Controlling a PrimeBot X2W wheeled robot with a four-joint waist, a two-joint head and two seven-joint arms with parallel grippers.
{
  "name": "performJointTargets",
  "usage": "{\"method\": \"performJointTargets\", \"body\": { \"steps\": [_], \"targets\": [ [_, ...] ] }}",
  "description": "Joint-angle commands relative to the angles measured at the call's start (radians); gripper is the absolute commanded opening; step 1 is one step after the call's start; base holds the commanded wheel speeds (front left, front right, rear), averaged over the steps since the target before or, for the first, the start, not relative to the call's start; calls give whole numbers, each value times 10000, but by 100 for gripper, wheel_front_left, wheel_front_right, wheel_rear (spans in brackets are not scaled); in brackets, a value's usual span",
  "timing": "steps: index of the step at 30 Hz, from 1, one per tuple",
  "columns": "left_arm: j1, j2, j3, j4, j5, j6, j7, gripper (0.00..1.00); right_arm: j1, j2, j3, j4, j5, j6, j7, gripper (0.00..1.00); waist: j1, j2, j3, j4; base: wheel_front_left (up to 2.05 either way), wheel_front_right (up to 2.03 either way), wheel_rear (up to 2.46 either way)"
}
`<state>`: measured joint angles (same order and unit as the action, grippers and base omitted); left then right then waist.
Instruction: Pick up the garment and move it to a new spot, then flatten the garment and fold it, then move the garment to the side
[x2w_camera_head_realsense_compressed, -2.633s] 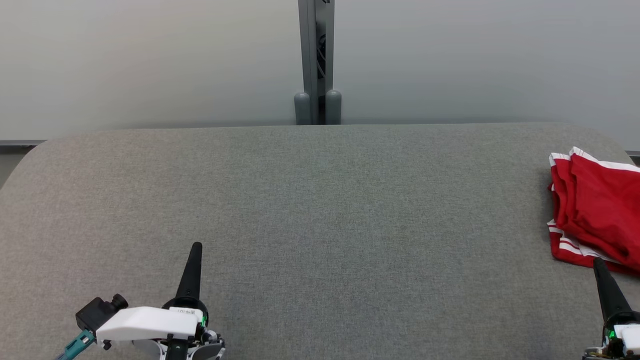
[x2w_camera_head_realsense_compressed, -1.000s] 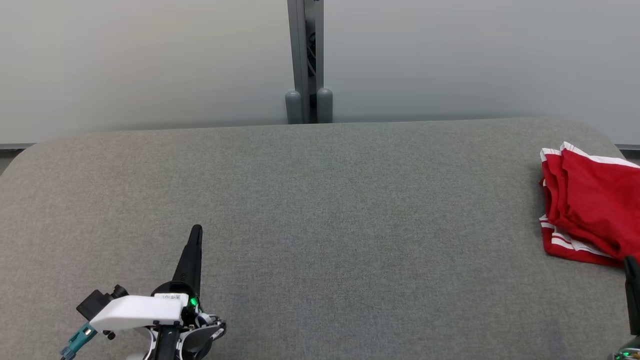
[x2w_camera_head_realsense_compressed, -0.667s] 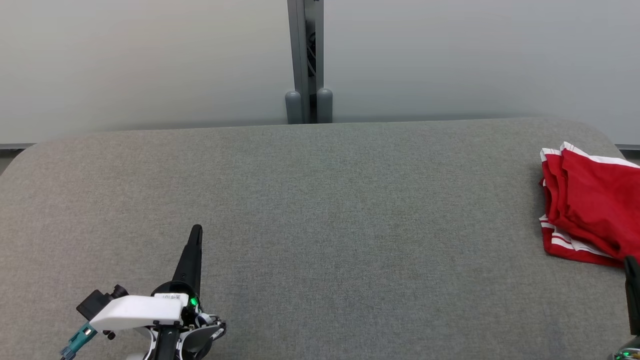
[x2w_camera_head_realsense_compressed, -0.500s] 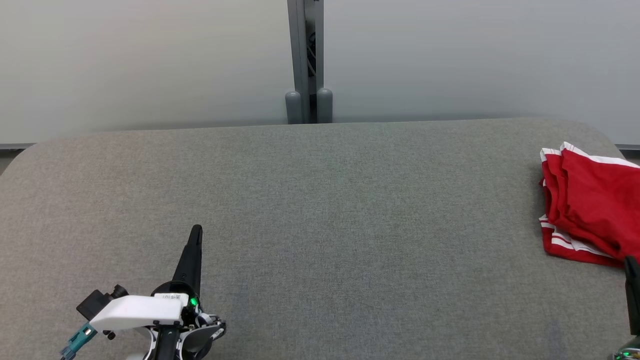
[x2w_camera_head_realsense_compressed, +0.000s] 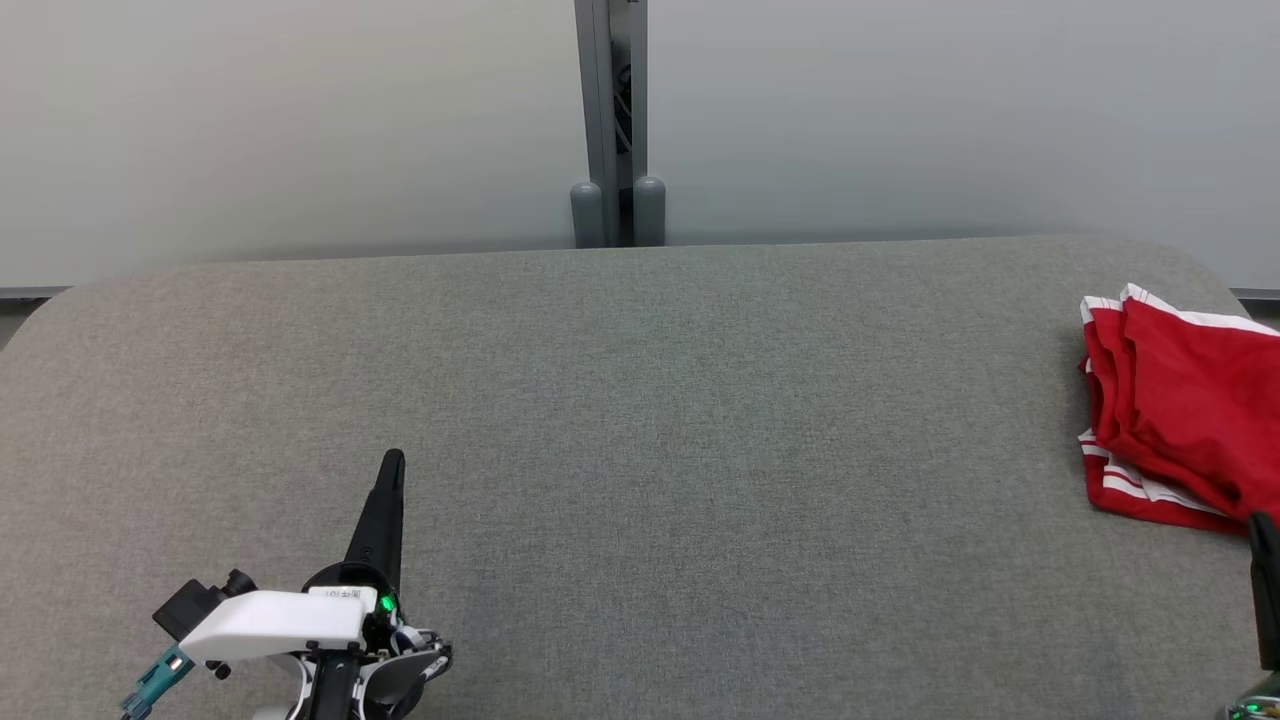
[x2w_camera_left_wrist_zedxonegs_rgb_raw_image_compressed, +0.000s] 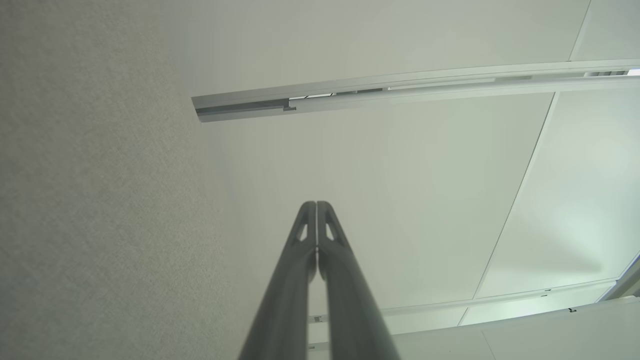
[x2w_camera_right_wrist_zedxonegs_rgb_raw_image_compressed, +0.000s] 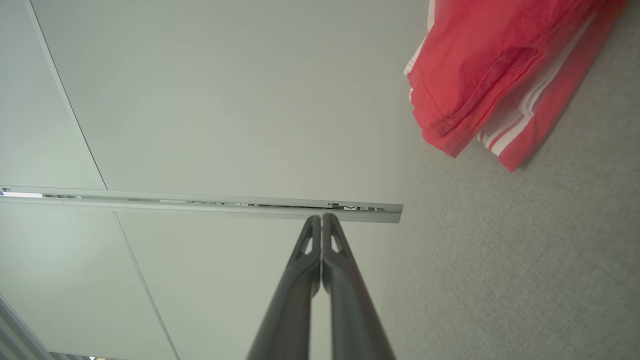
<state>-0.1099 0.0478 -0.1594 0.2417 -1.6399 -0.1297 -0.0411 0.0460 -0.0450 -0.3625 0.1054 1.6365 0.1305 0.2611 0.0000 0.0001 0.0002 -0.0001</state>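
Note:
The garment (x2w_camera_head_realsense_compressed: 1180, 410) is red with white stripes and lies folded at the right end of the grey padded table (x2w_camera_head_realsense_compressed: 640, 420); it also shows at the top right of the right wrist view as the garment (x2w_camera_right_wrist_zedxonegs_rgb_raw_image_compressed: 480, 75). My left gripper (x2w_camera_head_realsense_compressed: 393, 458) rests at the lower left of the head view, shut and holding nothing, far from the garment. In the left wrist view the left gripper (x2w_camera_left_wrist_zedxonegs_rgb_raw_image_compressed: 316, 205) has its fingers pressed together. My right gripper (x2w_camera_head_realsense_compressed: 1262, 522) pokes up at the lower right edge, just below the garment's near corner. Its fingers meet at the right gripper (x2w_camera_right_wrist_zedxonegs_rgb_raw_image_compressed: 321, 218), shut and holding nothing.
A grey post (x2w_camera_head_realsense_compressed: 612, 120) with two rounded feet stands behind the table's far edge, in front of pale wall panels. The table's corners are rounded, and its far edge runs across the head view.
Earlier the camera shifted, so the whole picture slid left and up. Over the last second nothing has moved; both grippers stay shut and still.

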Motion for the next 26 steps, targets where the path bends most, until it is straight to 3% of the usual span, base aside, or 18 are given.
{"method": "performJointTargets", "body": {
  "steps": [1,26],
  "targets": [
    [-175,44,12,-17,-69,-39,21,0,41,-99,-32,-68,46,4,30,0,0,-1,0,0,0,0,0],
    [-174,44,12,-19,-68,-40,21,0,41,-99,-31,-68,45,4,19,0,0,-1,0,0,0,0,0]
  ]
}}
